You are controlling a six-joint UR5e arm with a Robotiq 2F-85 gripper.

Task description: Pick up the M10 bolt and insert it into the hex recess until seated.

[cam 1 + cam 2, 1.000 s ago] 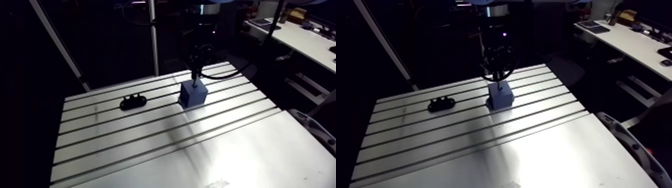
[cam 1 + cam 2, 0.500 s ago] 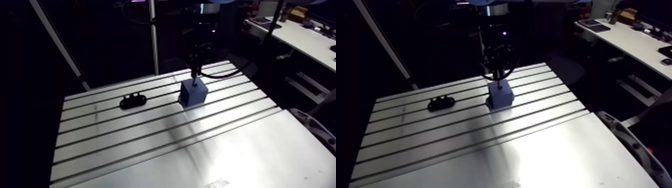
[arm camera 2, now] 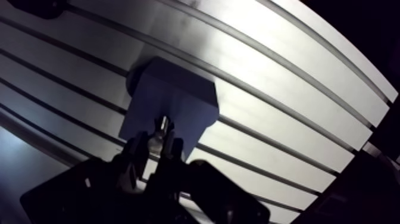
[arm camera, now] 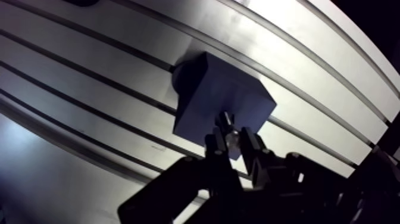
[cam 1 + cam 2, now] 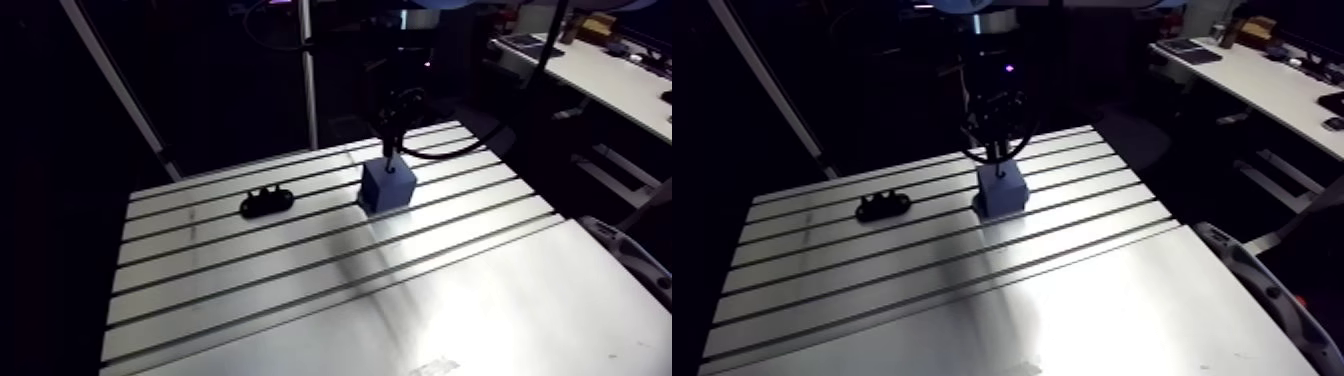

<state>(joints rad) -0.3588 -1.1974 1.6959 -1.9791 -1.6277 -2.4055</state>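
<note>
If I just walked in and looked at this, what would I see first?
Your eye would land first on the blue block standing on the shiny slotted table. The gripper hangs right over it, pinching a small bolt whose tip points at the block's top. Next you'd spot a small black part lying on the table, off to one side and apart from the block.

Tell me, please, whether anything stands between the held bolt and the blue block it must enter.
Nothing visible does: the tool holds the bolt at the top of the blue block, and the black part lies well aside.
</note>
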